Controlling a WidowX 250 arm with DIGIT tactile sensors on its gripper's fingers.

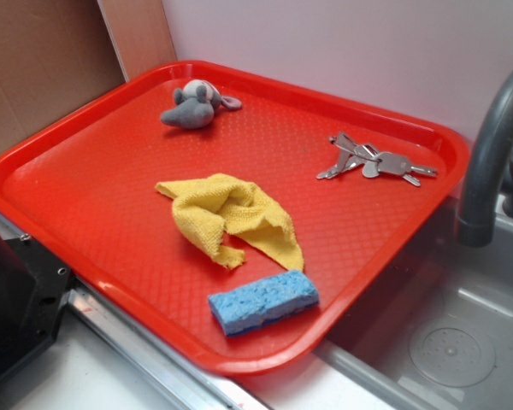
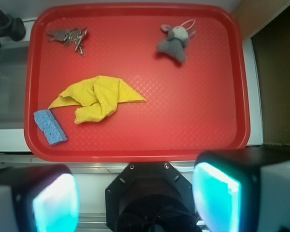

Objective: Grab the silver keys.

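Observation:
The silver keys (image 1: 376, 160) lie flat on the red tray (image 1: 85, 188) near its far right corner. In the wrist view the keys (image 2: 67, 37) sit at the tray's (image 2: 193, 121) top left corner. My gripper (image 2: 135, 198) is open and empty. Its two fingers (image 2: 55, 203) show large and blurred at the bottom of the wrist view. It hangs high above the black robot base (image 2: 150, 193), outside the tray's near edge and far from the keys. The gripper does not show in the exterior view.
On the tray lie a grey plush mouse (image 1: 192, 107) (image 2: 175, 41), a crumpled yellow cloth (image 1: 231, 213) (image 2: 96, 99) and a blue sponge (image 1: 263, 301) (image 2: 50, 126). A dark faucet (image 1: 492, 154) (image 2: 5, 26) and metal sink (image 1: 453, 342) border the keys' side.

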